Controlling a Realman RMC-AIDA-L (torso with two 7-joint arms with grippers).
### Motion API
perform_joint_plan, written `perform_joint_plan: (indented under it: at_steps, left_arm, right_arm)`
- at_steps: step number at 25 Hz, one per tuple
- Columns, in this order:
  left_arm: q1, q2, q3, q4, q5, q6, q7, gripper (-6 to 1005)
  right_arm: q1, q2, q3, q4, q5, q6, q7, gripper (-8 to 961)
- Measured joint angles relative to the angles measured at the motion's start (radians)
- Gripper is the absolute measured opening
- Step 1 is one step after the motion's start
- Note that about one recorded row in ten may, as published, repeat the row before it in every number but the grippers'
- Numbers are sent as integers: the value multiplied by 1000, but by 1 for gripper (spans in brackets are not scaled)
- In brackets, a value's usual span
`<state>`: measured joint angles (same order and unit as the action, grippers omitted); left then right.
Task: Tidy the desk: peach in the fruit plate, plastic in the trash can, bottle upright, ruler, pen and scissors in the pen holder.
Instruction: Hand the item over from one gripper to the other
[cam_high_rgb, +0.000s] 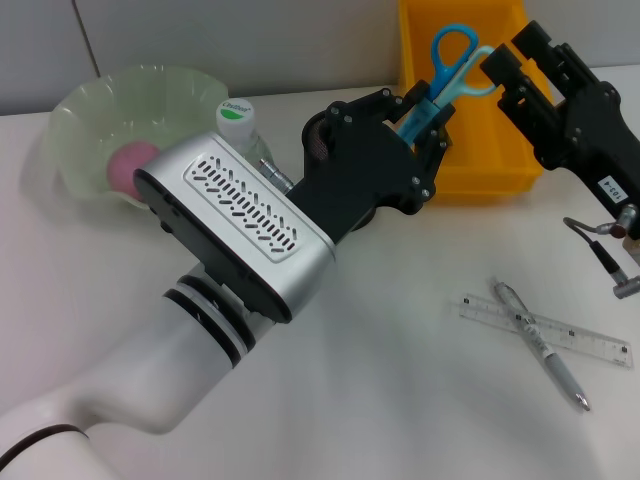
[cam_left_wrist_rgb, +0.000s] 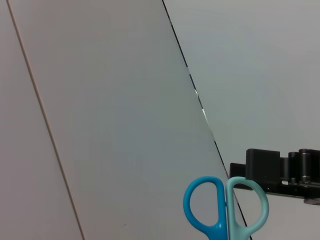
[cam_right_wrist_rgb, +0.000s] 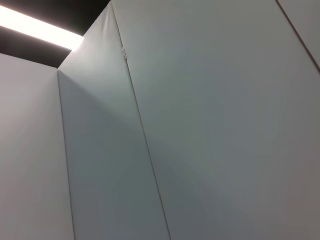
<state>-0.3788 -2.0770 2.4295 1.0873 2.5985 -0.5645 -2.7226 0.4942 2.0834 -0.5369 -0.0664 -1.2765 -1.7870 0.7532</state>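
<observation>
White worktop (cam_high_rgb: 420, 400): bears all items listed except the scissors.

Left gripper (cam_high_rgb: 428, 118): black, reaching across the middle of the worktop, its fingers clenched on the blue-handled scissors (cam_high_rgb: 448, 70), held with handles up, high up to the right of the dark pen holder (cam_high_rgb: 318, 140), which the arm mostly hides. The scissors' two loops also show in the left wrist view (cam_left_wrist_rgb: 225, 210).

Right gripper (cam_high_rgb: 515, 70): black, raised at the far right beside the scissors' handles; its fingers are open.

Pale green ruffled fruit plate (cam_high_rgb: 90, 110): far left, with the pink peach (cam_high_rgb: 135, 165) inside.

Clear bottle with green-and-white cap (cam_high_rgb: 240, 120): upright, just beside the plate.

Yellow plastic bin (cam_high_rgb: 480, 170): far side, behind the grippers.

Transparent ruler (cam_high_rgb: 590, 342) and silver pen (cam_high_rgb: 545, 350): lying crossed on the right of the worktop, the pen over the ruler.
</observation>
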Motion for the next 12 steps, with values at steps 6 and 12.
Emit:
perform_joint_plan:
  at_steps: [6, 12]
  left_arm:
    - [-2, 0, 0, -3, 0, 0, 0, 225]
    - [-3, 0, 0, -2, 0, 0, 0, 224]
  right_arm:
    - [8, 0, -15, 2, 0, 15, 1, 637]
    - [20, 1, -40, 5, 0, 36, 2, 577]
